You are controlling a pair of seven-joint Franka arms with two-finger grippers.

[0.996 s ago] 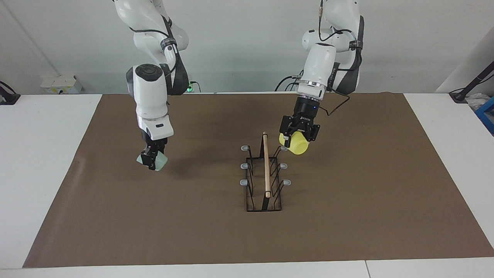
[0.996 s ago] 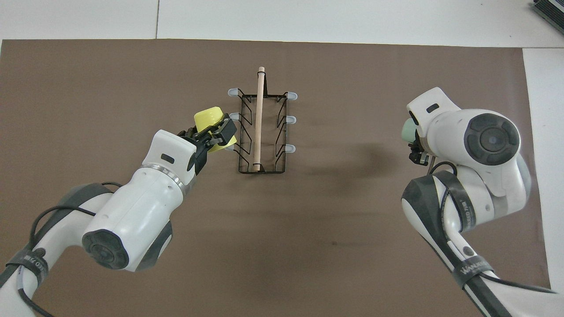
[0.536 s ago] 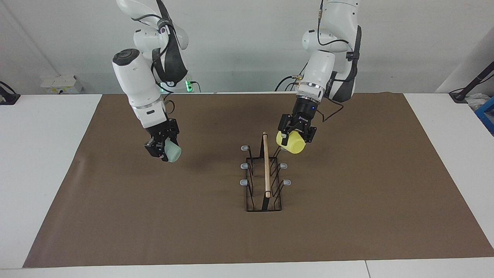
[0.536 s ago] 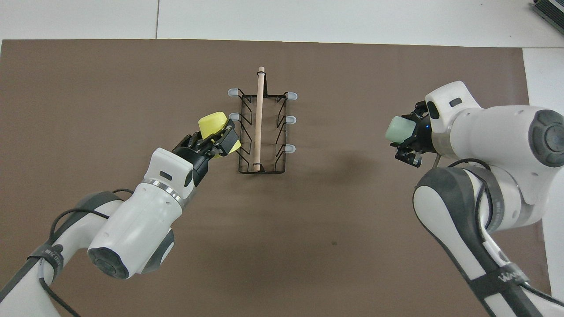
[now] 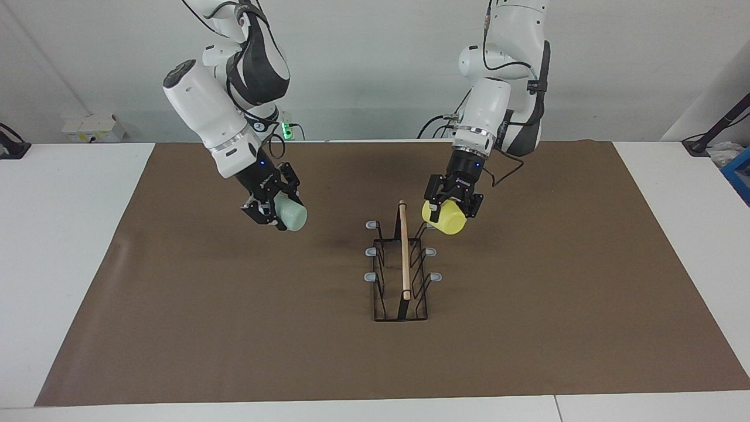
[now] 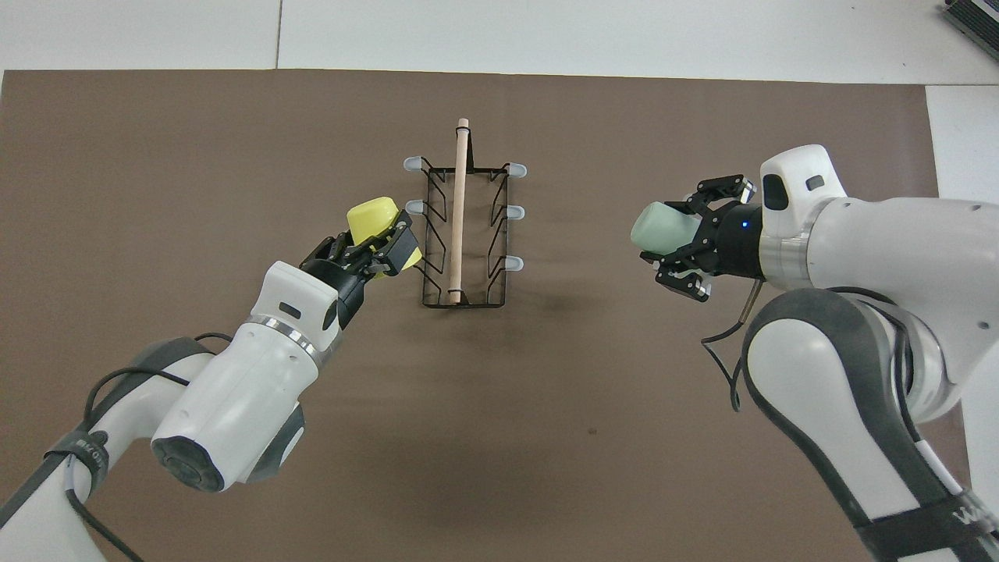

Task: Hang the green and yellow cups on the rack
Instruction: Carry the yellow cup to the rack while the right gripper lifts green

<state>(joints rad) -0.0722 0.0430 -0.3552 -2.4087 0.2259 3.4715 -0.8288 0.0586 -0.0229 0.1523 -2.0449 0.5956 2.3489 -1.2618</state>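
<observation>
Facing view shows the black wire rack with a light wooden rod handle (image 5: pixel 403 264) standing on the brown mat (image 5: pixel 527 328) that covers the middle of the white worktop (image 5: pixel 70 246). Six grey-tipped prongs stick out from the rack, three along each long side, and none carries a cup.

At the rack's end nearest the robots, on the side toward the left arm's end of the worktop, the left gripper (image 5: pixel 450 206) hangs in the air, clamped on the bright yellow tapered plastic cup (image 5: pixel 444 217). That cup is tilted on its side and sits over the nearest prong (image 5: pixel 430 225) on that side; whether it touches the prong cannot be told. Seen from the overhead view, the yellow cup (image 6: pixel 373 221) lies just beside the rack (image 6: pixel 462 234), covering that prong.

Over bare mat toward the right arm's end of the worktop, well apart from the rack, the right gripper (image 5: pixel 275 206) is raised and closed on the pale mint green tapered plastic cup (image 5: pixel 291 217). This cup is also held on its side, its free end pointing toward the rack.
</observation>
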